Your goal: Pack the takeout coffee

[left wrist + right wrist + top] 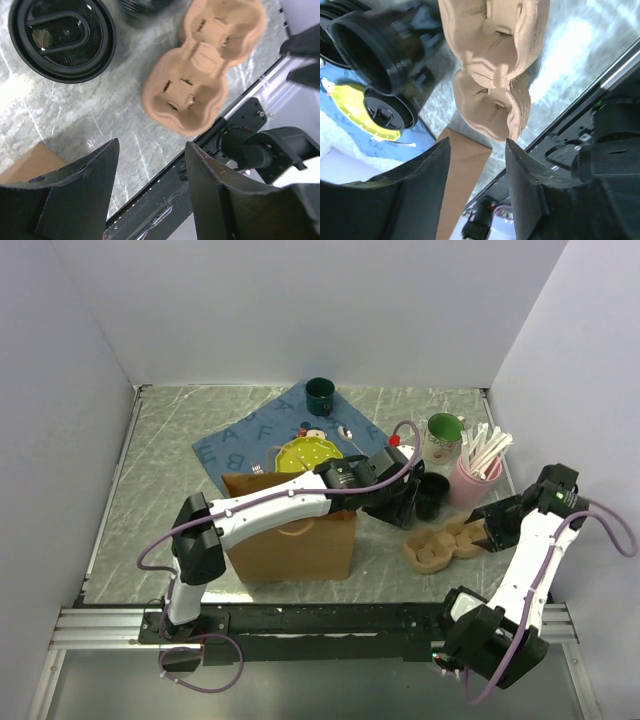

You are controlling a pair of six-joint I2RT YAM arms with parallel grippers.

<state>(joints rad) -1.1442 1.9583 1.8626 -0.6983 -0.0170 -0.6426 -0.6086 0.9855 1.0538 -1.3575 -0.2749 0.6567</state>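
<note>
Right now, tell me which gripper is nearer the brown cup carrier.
Right. The right gripper sits at the right end of the cup carrier, its tip just short of it. The left gripper hangs off the left end, farther away.

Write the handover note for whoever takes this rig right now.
Left gripper: open, empty, above the table near a lidded black coffee cup.
Right gripper: open, empty, just short of the pulp cup carrier.
Done: nothing visibly packed. The carrier's pockets are empty, and the inside of the paper bag cannot be seen.
Left: probably seat the cups in the carrier, then bag it.
</note>
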